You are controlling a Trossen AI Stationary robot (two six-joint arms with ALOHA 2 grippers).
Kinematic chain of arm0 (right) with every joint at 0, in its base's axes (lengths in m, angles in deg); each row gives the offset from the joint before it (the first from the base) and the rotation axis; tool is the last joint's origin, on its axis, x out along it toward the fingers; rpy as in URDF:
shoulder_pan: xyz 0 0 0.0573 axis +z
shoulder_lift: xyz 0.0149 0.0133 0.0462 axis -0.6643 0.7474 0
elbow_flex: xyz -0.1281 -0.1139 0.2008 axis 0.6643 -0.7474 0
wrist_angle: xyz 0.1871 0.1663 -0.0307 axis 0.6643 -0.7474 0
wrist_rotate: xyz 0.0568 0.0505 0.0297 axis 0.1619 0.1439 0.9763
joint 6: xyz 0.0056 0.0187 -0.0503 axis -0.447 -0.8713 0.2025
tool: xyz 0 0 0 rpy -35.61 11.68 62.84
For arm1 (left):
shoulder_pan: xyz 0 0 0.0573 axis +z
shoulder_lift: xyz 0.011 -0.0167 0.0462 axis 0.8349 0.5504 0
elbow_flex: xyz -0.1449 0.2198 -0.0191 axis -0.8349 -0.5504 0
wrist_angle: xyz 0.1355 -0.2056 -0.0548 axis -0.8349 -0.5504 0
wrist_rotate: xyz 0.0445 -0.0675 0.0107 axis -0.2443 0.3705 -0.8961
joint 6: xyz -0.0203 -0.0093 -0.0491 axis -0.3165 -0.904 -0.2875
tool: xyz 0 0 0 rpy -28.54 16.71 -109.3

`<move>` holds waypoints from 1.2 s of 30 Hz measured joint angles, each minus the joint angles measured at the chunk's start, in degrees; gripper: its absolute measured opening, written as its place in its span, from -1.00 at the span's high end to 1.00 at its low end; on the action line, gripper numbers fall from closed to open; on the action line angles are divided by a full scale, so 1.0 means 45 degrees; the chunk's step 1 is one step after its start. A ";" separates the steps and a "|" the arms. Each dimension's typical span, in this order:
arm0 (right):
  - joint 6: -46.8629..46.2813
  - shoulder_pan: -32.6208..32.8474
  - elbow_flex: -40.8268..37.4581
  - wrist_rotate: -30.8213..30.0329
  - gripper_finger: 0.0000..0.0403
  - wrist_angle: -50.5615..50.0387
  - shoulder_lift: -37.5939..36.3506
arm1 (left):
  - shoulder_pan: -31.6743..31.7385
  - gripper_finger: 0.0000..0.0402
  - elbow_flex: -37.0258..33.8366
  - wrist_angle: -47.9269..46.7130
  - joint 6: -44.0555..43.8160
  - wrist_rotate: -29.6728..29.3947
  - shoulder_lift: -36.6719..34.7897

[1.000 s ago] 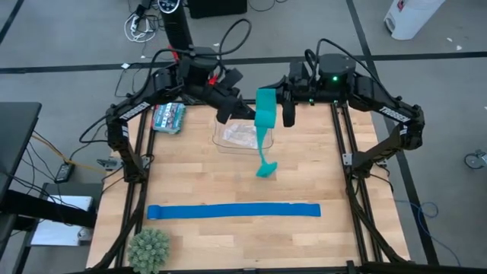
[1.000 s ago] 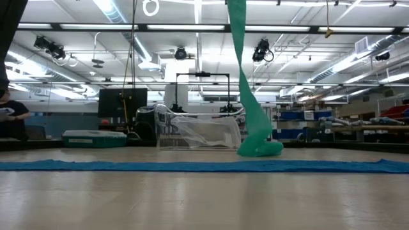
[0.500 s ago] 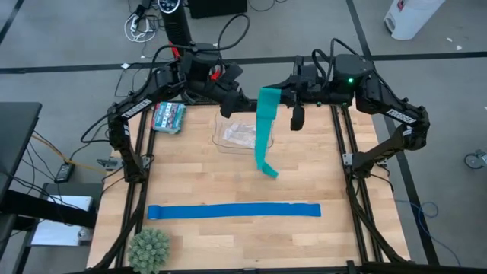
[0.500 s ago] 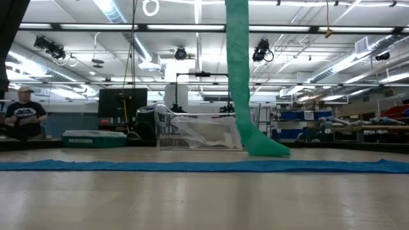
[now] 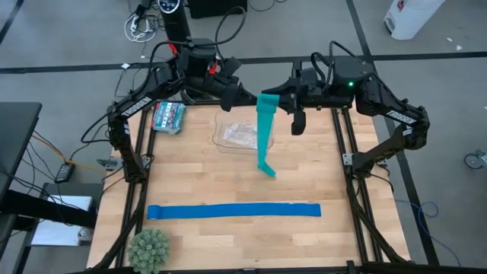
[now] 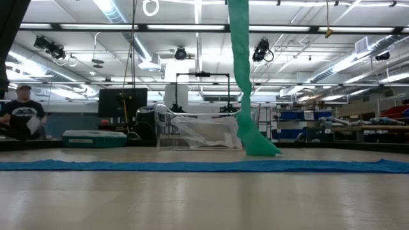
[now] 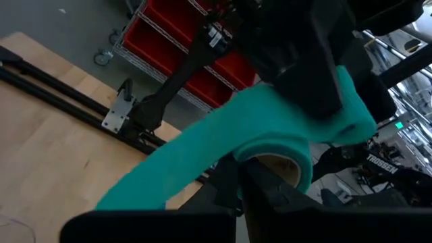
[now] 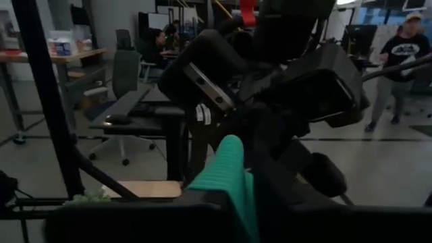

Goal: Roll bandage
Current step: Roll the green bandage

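Observation:
The teal bandage (image 5: 265, 129) hangs high over the table's far middle, between my two grippers. Its top end is wound into a small roll (image 7: 277, 158) around a pale core. The free strip (image 6: 239, 76) drops almost straight, and only its tail (image 5: 266, 169) lies on the wood. My left gripper (image 5: 249, 97) is shut on the rolled end from the left. My right gripper (image 5: 288, 100) stands against the same end from the right, and the bandage (image 8: 228, 169) shows right in front of its camera. My left gripper holds the bandage by its rolled top end (image 7: 251, 150), with the fingers (image 7: 260, 192) coming about level from the table's left. Just how the fingers sit on the roll is hidden by the fingers themselves. The roll is lifted clear, and the strip hangs below it with its tail (image 6: 259, 148) on the table.
A royal-blue strip (image 5: 232, 211) lies flat along the near half of the table. A clear plastic container (image 5: 237, 135) stands just left of the hanging bandage, a teal box (image 5: 169, 116) at the far left, a green spiky ball (image 5: 148, 249) at the near left corner. A person (image 6: 22, 115) sits beyond the table.
My left gripper has gone a little toward the table's far edge with the bandage's top end. The bunched lower part that lay on the table has been drawn up. The strip now hangs straighter, with only its tail on the wood.

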 joint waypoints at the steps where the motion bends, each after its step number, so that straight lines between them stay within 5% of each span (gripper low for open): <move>1: -0.0095 0.0000 0.0000 0.0072 0.67 -0.0006 0.0001 | 0.0028 0.94 0.0000 0.0006 0.0000 0.0003 0.0000; 16: -0.1655 0.0169 0.0000 0.0507 -0.13 -0.0188 0.0021 | 0.0102 0.94 0.0000 0.0102 0.0049 0.0005 0.0000; 26: -0.1139 0.0910 -0.0024 -0.1948 -0.19 -0.1451 -0.0823 | 0.0800 0.94 0.0000 -0.0576 0.0446 0.0066 0.0000; 36: -0.0668 0.2235 -0.0019 -0.1593 -0.17 -0.2404 -0.0815 | 0.1023 0.94 0.0007 -0.1087 0.3111 -0.1545 0.0006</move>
